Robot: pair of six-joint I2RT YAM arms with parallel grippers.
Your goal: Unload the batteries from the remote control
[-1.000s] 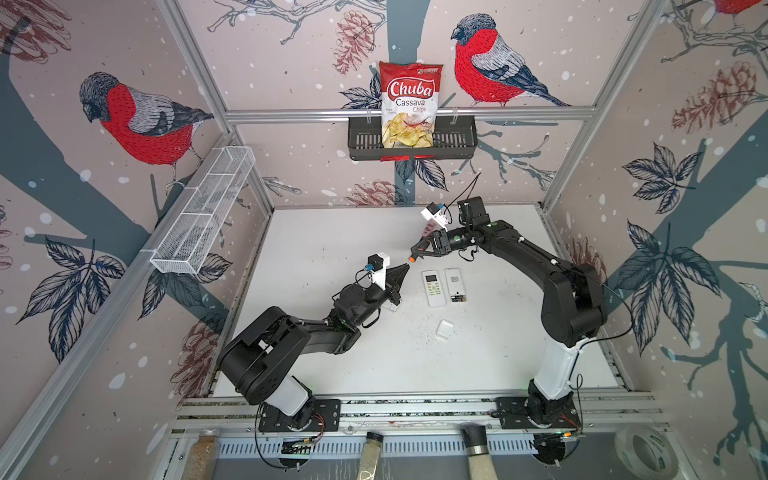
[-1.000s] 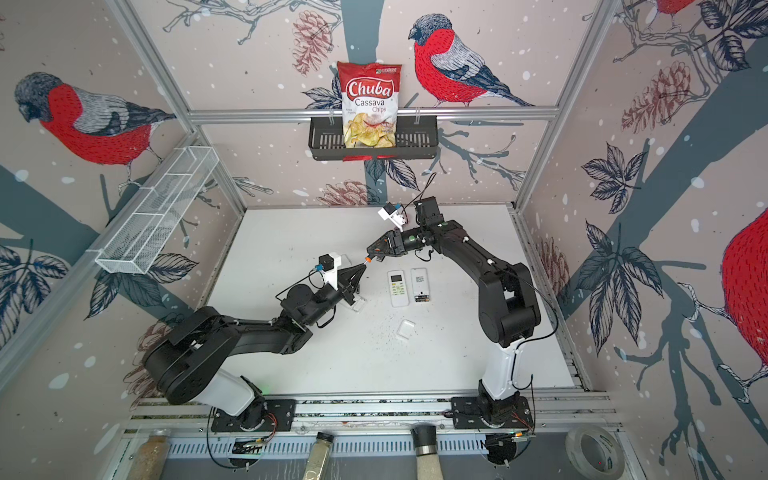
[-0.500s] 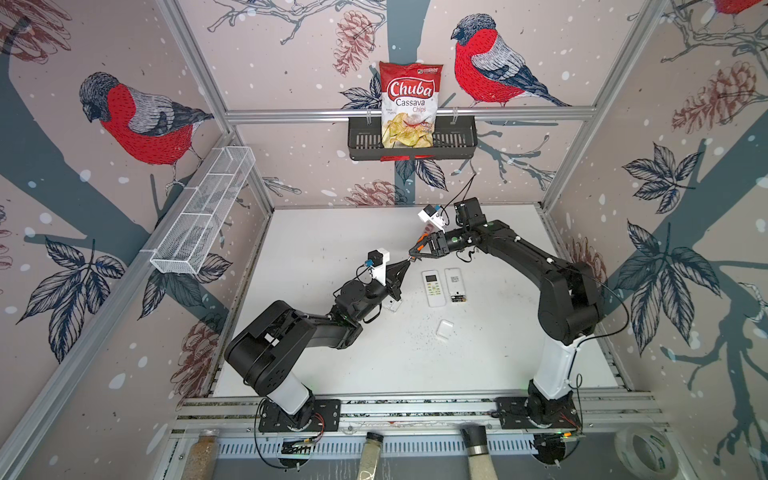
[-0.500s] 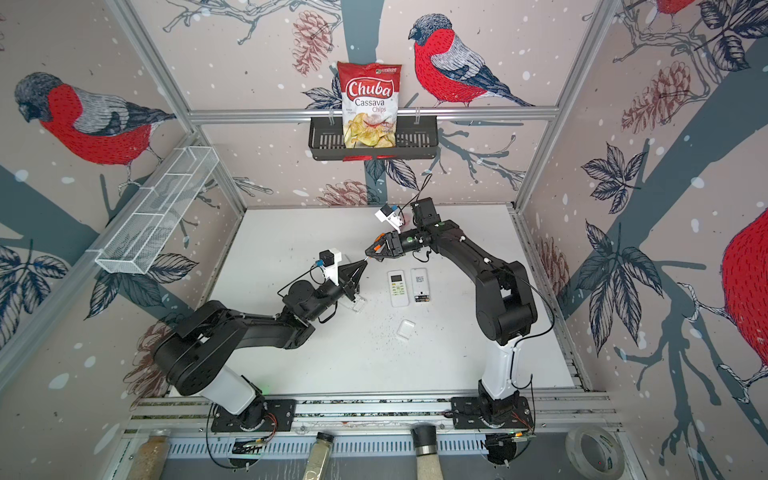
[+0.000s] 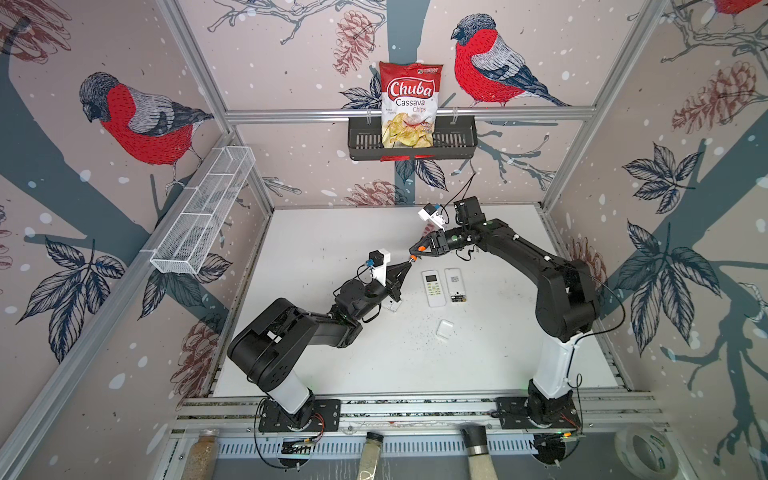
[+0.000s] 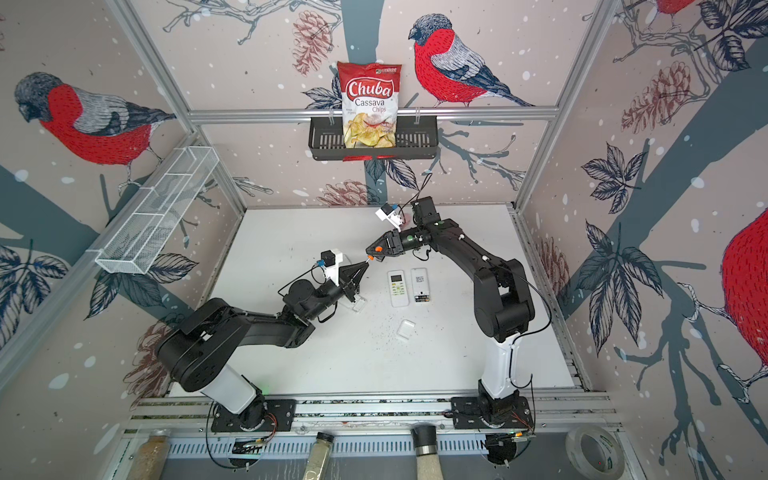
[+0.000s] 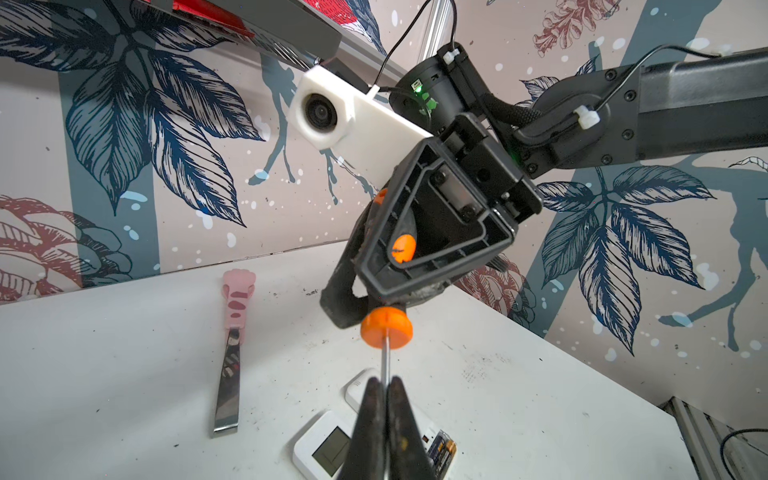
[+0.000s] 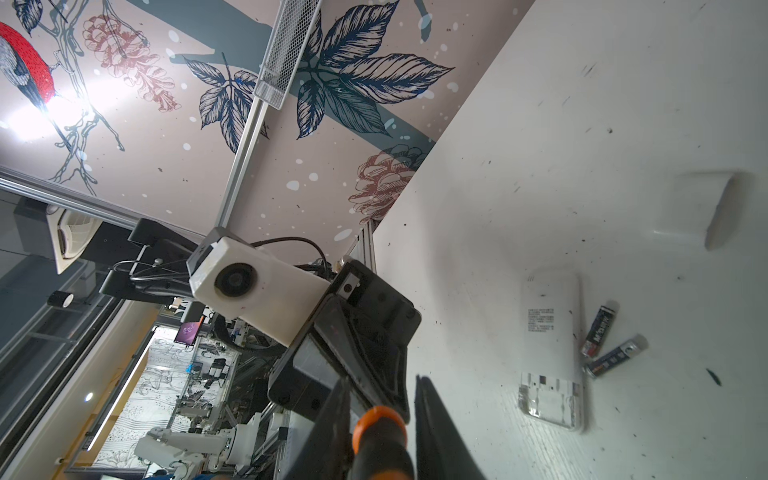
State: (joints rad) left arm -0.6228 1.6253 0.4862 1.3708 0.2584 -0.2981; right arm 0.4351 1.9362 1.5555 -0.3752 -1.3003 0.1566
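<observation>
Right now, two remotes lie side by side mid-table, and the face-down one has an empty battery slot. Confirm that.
Wrong on one point: the slot is not empty. The face-down remote beside the face-up remote still holds batteries in its open slot, as the left wrist view shows. The rest stands: the two lie side by side in the middle of the table.

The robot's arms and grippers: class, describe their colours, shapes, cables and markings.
The left arm and right arm are black with a white lowest segment. Each wrist carries a white camera housing and black cables. The left gripper and right gripper have black triangular fingers.
</observation>
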